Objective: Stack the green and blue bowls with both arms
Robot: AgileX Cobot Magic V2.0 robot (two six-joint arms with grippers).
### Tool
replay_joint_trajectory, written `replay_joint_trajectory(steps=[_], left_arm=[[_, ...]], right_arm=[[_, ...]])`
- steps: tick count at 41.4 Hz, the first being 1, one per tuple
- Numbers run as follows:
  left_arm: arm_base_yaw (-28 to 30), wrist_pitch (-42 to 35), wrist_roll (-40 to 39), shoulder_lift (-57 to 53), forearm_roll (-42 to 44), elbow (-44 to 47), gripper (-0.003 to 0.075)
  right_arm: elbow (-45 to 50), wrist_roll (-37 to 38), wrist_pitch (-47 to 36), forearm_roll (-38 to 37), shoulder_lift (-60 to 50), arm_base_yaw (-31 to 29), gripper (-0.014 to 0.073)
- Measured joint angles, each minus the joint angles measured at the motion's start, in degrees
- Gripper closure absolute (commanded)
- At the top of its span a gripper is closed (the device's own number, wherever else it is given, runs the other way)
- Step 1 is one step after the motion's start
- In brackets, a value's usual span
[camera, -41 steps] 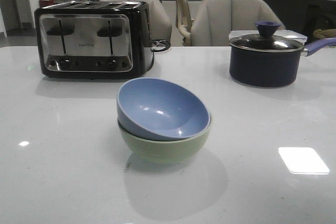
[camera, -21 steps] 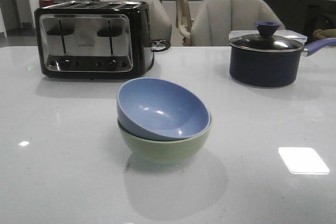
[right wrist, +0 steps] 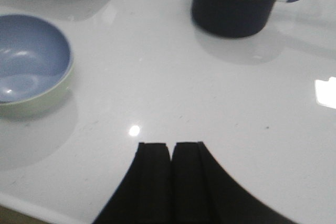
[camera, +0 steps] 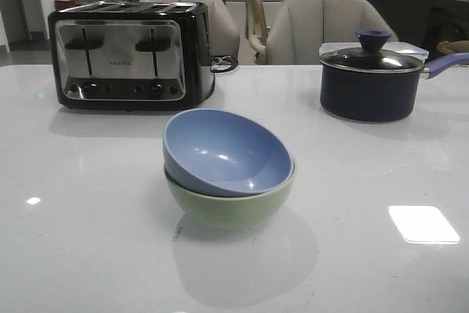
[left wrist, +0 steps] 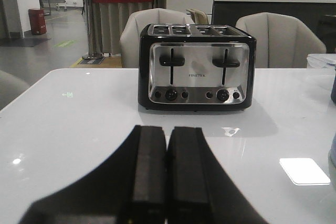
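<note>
In the front view we see the blue bowl point(camera: 226, 153) sitting inside the green bowl point(camera: 231, 201) at mid-table, tilted so its opening faces us and a little right, its rim riding high on the left. The toaster point(camera: 130, 54) stands behind them to the left, the saucepan point(camera: 371, 83) behind to the right, both well apart from the stack. Neither arm shows here, so we judge the stacking done apart from that tilt.

From the left wrist we look level across the table at the toaster. The left gripper point(left wrist: 167, 166) has its fingers pressed together with nothing between them. Only a sliver of something at the frame's edge may be the bowls; we cannot tell. The arm seems held low and pulled back, pointing away from the stack.

From the right wrist we look down at the table. The right gripper point(right wrist: 171, 179) is likewise closed and empty, hanging above bare tabletop. The blue bowl point(right wrist: 29, 59) nested in the green bowl point(right wrist: 44, 100) lies off to its left and ahead, the saucepan point(right wrist: 236, 3) farther ahead. We judge the right arm the nearer one if the blue bowl needs levelling; being round, the bowls offer no long axis to line up on
</note>
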Motion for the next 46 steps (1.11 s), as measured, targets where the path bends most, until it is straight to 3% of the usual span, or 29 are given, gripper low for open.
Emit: replay_joint_trajectory(steps=[7, 14, 33, 46], left_arm=[[0.00, 0.00, 0.00, 0.00, 0.00, 0.00, 0.0619], [0.00, 0.00, 0.00, 0.00, 0.00, 0.00, 0.0619], [0.00, 0.00, 0.00, 0.00, 0.00, 0.00, 0.0619], [0.00, 0.00, 0.00, 0.00, 0.00, 0.00, 0.0619]], right_arm=[[9.89, 0.00, -7.87, 0.00, -10.65, -5.04, 0.0559], [15.74, 0.00, -13.34, 0.00, -14.05, -6.55, 0.0559], [16.16, 0.12, -18.37, 0.00, -14.14, -7.41, 0.0559], [16.16, 7.32, -22.61, -3.75, -14.14, -8.46, 0.0559]])
